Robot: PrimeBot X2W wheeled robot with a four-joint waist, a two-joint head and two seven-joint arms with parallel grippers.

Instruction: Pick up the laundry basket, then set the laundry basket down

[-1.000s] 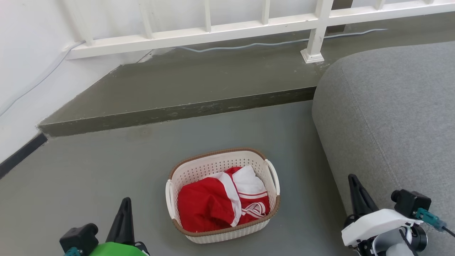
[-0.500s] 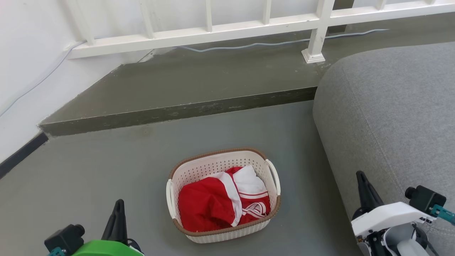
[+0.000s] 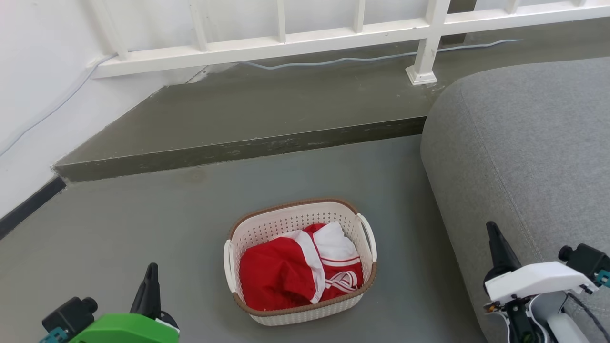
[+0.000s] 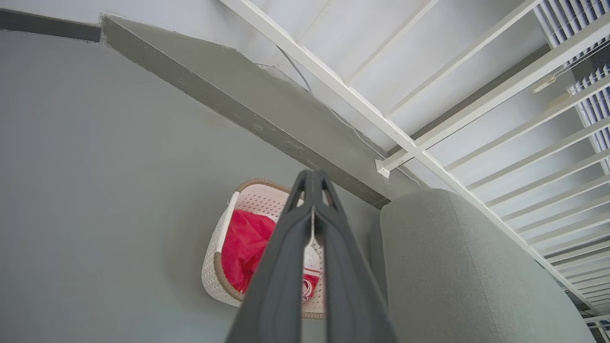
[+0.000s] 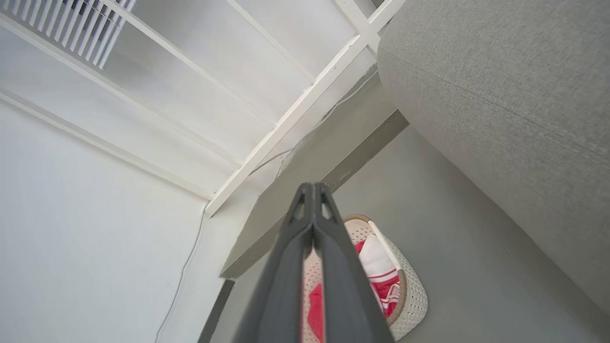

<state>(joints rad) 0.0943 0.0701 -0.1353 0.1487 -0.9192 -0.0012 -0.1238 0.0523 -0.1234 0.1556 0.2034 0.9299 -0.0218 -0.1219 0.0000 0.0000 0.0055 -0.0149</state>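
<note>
The laundry basket [image 3: 252, 234] rests on the grey floor in the head view's lower middle: cream-white, perforated, brown rim, white loop handles on both sides, red and white clothing inside. It also appears in the left wrist view [image 4: 215, 267] and the right wrist view [image 5: 411, 290], partly behind the fingers. My left gripper [image 3: 151, 272] is at the lower left, well left of the basket, shut and empty. At the lower right, in front of the sofa, my right gripper [image 3: 491, 230] is shut and holds nothing. In both wrist views the fingers are pressed together.
A large grey sofa [image 3: 529, 152] fills the right side, close to the basket. A raised dark step [image 3: 238, 150] crosses behind the basket, with a white railing [image 3: 295, 43] and a thin cable [image 3: 362, 59] beyond. A white wall [image 3: 33, 95] bounds the left.
Both grippers have drawn outward in the head view: the left one to the left, the right one to the right. The basket has stayed put.
</note>
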